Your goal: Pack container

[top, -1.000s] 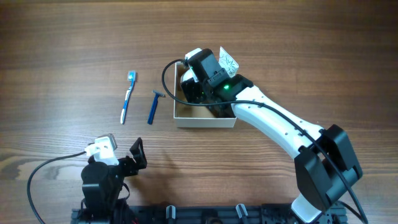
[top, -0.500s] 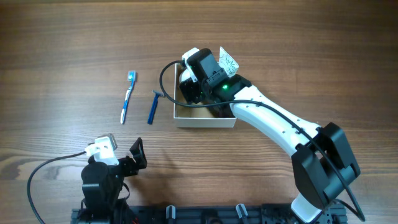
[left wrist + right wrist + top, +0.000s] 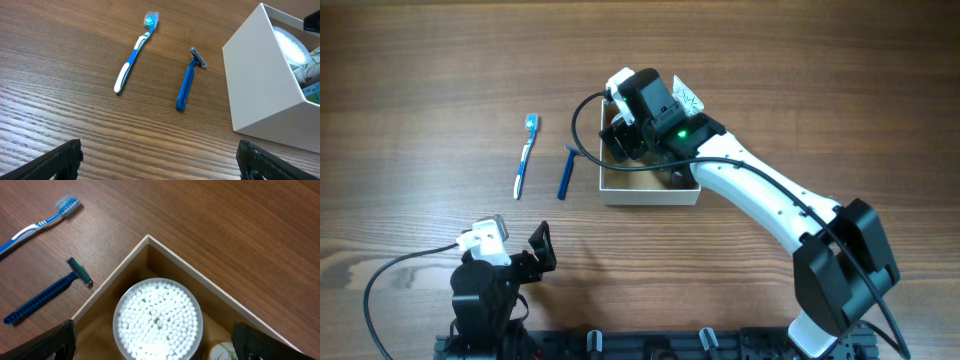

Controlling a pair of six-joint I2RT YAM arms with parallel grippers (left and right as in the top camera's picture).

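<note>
my right gripper [image 3: 155,342] – fingers apart – over a container [image 3: 190,277] corner, cotton-swab jar [image 3: 158,321] near both walls; left gripper [image 3: 160,156] apart – razor [image 3: 187,84], toothbrush [image 3: 132,56] outside.

That was a robotics lab bench by every sign. A wood-grain table [image 3: 420,60] filled the overhead view, and two robot arms worked from its near edge: a white arm [image 3: 760,195] on the right, a black arm [image 3: 485,295] on the left, both rising from a black rail [image 3: 620,345]. A cable [image 3: 395,262] trailed over the tabletop and a green light [image 3: 683,138] glowed on the white arm. A toothbrush [image 3: 523,160], a razor [image 3: 564,175] and a container [image 3: 650,194] sat spaced out like test props.
</note>
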